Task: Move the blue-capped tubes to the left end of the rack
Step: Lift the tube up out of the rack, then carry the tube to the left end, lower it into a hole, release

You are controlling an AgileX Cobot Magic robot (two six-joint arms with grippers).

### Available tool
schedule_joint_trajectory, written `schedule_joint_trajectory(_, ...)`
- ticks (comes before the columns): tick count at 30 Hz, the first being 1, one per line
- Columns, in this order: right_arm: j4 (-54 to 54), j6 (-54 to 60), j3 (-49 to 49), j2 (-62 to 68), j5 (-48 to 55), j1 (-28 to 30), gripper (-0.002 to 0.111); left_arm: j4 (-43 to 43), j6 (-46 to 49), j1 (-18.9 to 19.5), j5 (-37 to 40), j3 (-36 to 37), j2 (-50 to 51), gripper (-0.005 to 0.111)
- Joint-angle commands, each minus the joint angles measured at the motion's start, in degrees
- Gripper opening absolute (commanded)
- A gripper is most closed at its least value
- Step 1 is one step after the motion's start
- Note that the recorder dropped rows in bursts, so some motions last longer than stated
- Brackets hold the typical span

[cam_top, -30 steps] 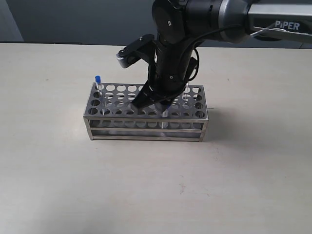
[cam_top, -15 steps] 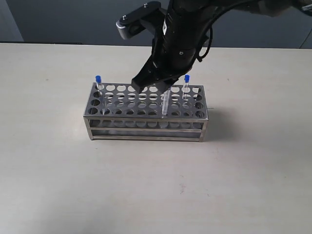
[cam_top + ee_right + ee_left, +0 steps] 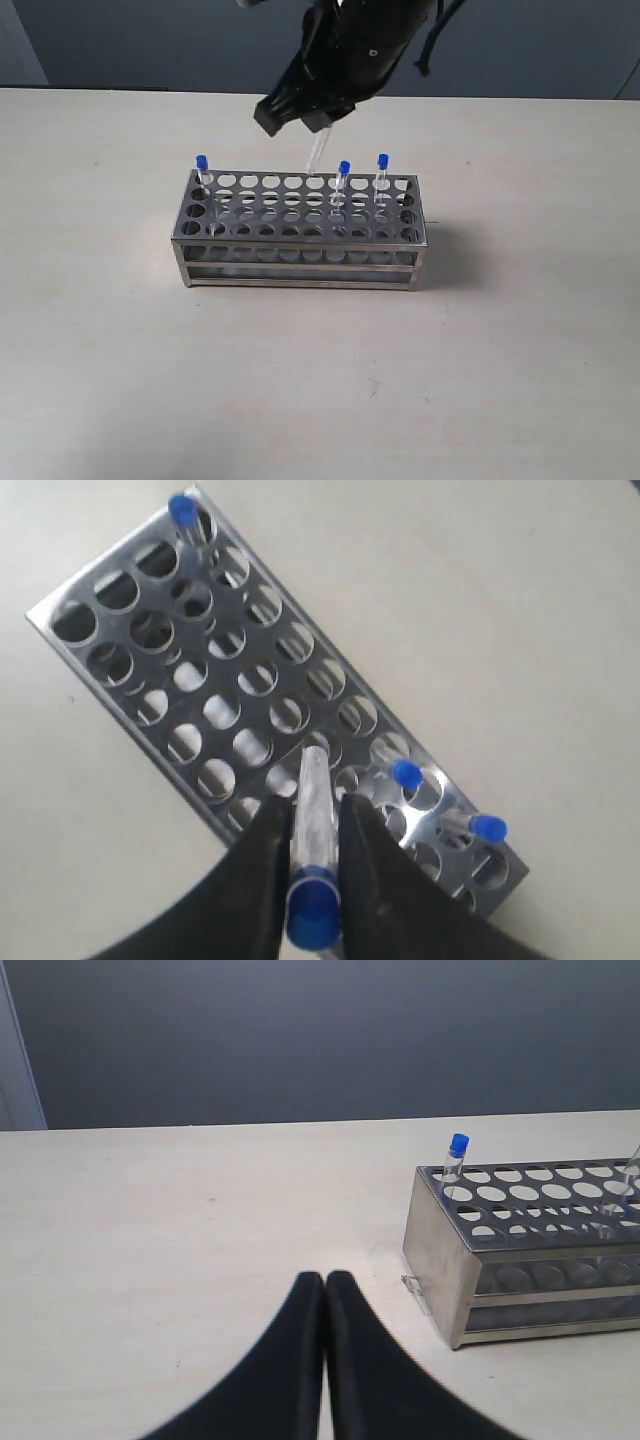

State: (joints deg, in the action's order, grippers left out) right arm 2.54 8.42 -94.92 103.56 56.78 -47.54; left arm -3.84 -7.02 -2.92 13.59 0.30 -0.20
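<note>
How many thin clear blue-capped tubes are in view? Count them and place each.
4. One tube stands at the left end of the grey perforated metal rack; two tubes stand near its right end; the fourth tube hangs above it, clamped in the right gripper.

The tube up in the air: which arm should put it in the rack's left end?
Right. The right pincer holds the blue-capped tube above the rack; the left pincer is shut, empty, and away from the rack.
</note>
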Motion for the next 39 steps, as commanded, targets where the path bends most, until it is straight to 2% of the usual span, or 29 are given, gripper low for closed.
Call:
schedule_joint_trajectory(1, -3.03, 3.57, -3.13, 0.56, -3.25, 0.11, -0.001, -0.06, -0.04, -0.62, -0.35, -0.3, 0.2, 0.001)
schedule_joint_trajectory(9, -15.21, 12.8, -14.53, 9.27, 0.34, 0.11, -0.001, -0.06, -0.04, -0.62, -0.35, -0.3, 0.2, 0.001)
schedule_joint_trajectory(16, -18.36, 14.37, -22.76, 16.34, 6.39, 0.11, -0.001, -0.06, -0.04, -0.62, -0.35, -0.3, 0.2, 0.001)
schedule_joint_trajectory(39, -21.04, 18.4, -24.1, 22.47, 2.4, 0.11, -0.001, -0.06, -0.04, -0.62, -0.35, -0.3, 0.2, 0.001)
